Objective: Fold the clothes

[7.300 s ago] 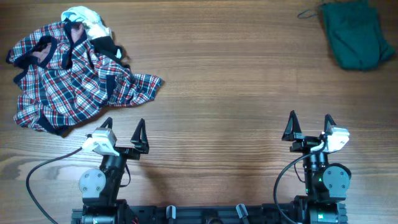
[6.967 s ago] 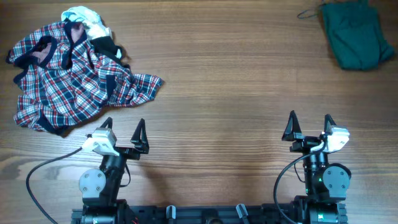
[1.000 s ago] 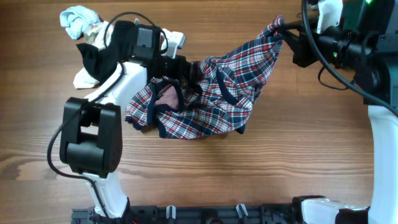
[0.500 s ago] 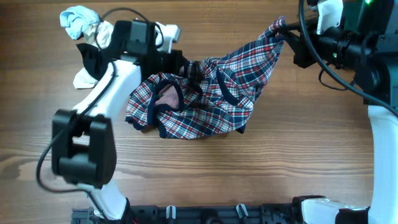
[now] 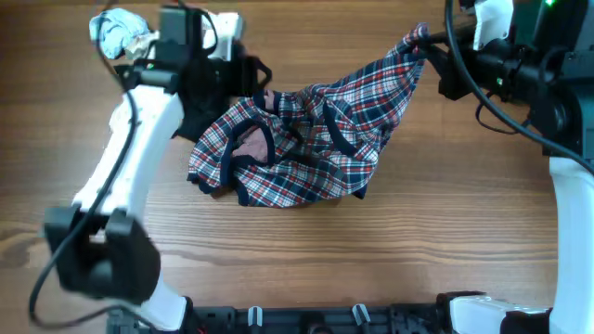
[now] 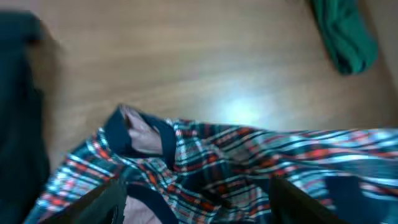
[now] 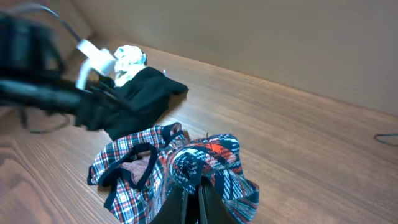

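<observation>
Your plaid point(image 5: 306, 148) sags across the middle of the desk point(image 5: 371, 250), one corner pinched tight in the right pincer point(image 5: 429, 44) toward the desk's far edge; left pincer point(image 6: 196, 190) hangs wide, empty. It's light, floppy stuff, so I'd grab the navy trim point(image 5: 225, 167).

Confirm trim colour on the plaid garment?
The trim is dark navy; overhead view shows it best.

1. Left arm point(image 5: 130, 176) reaches to the plaid garment's point(image 5: 306, 158) upper-left edge; the left gripper point(image 6: 196, 185) hovers just over it, fingers spread wide.
2. Right gripper point(image 5: 429, 48) holds the garment's upper-right corner aloft, fingers pinched on the cloth.
</observation>
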{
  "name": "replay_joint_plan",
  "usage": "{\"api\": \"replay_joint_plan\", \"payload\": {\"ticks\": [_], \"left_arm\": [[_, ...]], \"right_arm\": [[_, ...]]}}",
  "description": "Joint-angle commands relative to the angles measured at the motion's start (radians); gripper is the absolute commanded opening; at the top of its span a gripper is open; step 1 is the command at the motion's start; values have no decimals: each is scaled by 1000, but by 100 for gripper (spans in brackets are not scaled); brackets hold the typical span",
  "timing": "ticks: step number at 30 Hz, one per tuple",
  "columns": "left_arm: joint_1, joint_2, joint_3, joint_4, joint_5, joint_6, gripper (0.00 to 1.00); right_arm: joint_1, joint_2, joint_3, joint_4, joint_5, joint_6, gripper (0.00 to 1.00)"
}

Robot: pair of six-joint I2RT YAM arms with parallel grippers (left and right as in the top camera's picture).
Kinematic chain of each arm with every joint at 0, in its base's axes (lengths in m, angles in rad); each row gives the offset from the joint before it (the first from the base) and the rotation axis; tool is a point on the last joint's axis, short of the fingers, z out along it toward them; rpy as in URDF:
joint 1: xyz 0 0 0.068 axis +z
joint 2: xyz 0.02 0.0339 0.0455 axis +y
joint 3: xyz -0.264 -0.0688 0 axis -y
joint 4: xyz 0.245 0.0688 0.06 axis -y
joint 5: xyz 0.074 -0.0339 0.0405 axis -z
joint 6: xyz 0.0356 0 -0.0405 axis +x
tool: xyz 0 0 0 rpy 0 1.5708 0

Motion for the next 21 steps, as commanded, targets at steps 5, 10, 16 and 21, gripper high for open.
{"api": "replay_joint_plan", "payload": {"ticks": [5,10,16,21], "left_arm": [[-14,290,-3,113,259,0,64],[-57,400,-3,196,264,-3,63],[-59,414,4,295,265,-127,4],[11,221,72,237,245,-133,4]], "right_arm": [[-3,-12,28,3,3,4,4],[-3,-12,28,3,6,4,4],[-3,-10,28,0,34,4,4],[-3,-5,26,-61,56,9,4]]}}
